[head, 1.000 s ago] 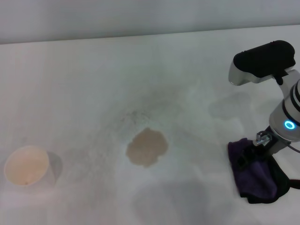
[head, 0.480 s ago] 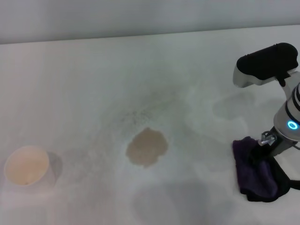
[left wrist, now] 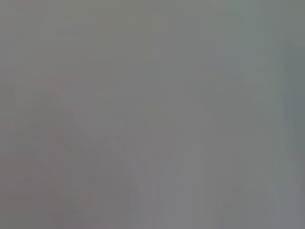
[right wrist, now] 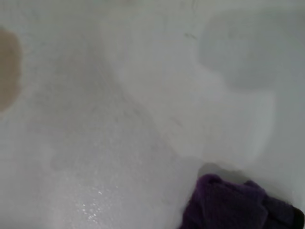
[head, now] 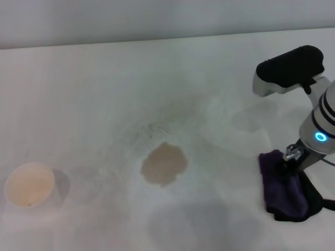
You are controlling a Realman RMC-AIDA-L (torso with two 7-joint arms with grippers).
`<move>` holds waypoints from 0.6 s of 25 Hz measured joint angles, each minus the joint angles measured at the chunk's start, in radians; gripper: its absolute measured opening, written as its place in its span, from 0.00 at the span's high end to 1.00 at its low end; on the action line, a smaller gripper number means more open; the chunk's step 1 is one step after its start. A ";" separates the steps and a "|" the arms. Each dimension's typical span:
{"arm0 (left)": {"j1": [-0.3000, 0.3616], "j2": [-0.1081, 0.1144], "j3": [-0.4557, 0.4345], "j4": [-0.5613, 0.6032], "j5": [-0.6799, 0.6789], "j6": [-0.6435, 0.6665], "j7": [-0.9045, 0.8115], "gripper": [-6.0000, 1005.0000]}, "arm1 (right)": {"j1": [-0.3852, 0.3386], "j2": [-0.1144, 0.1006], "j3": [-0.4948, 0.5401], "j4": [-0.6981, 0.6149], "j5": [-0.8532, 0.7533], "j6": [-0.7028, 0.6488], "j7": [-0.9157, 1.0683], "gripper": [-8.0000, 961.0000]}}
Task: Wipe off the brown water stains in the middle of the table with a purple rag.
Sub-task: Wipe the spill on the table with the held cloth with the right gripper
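The brown water stain point(head: 164, 164) is a tan, roughly round blotch in the middle of the white table point(head: 104, 89). Its edge also shows in the right wrist view point(right wrist: 7, 67). The purple rag point(head: 281, 189), dark with a black edge, lies bunched on the table at the right, well to the right of the stain. It also shows in the right wrist view point(right wrist: 228, 205). My right gripper point(head: 289, 159) is down on the rag's upper part and is closing on the cloth, its tips buried in it. My left gripper is out of view.
A white cup point(head: 30, 184) stands at the left near the front edge. Faint grey speckled smudges point(head: 152, 128) lie just behind the stain. The table's far edge point(head: 167, 42) runs along the back. The left wrist view shows only a grey blur.
My right arm swung slightly right, then back left. The rag's near corner shifted a little to the right and back with the gripper. The stain and cup have not moved.
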 joint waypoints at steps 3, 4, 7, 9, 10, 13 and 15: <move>-0.001 0.000 0.000 0.000 -0.002 0.000 0.000 0.11 | 0.015 0.000 -0.006 -0.007 0.015 -0.015 -0.001 0.86; -0.002 0.000 0.000 0.000 -0.003 0.000 0.000 0.11 | 0.024 0.000 -0.007 -0.008 0.018 -0.025 -0.001 0.87; -0.004 -0.002 0.000 0.000 -0.010 -0.001 0.000 0.11 | 0.065 0.002 -0.011 0.005 0.024 -0.055 -0.001 0.89; -0.007 -0.003 0.000 0.000 -0.019 -0.001 0.000 0.11 | 0.097 0.003 -0.023 0.025 0.034 -0.076 -0.001 0.89; -0.007 -0.003 0.000 0.000 -0.019 -0.001 0.000 0.11 | 0.116 0.003 -0.033 0.039 0.046 -0.090 -0.002 0.89; -0.009 -0.004 0.000 0.000 -0.019 -0.002 0.001 0.11 | 0.178 0.005 -0.069 0.094 0.091 -0.138 -0.003 0.89; -0.010 -0.006 0.000 0.000 -0.018 -0.002 0.001 0.11 | 0.213 0.006 -0.094 0.125 0.121 -0.180 -0.003 0.89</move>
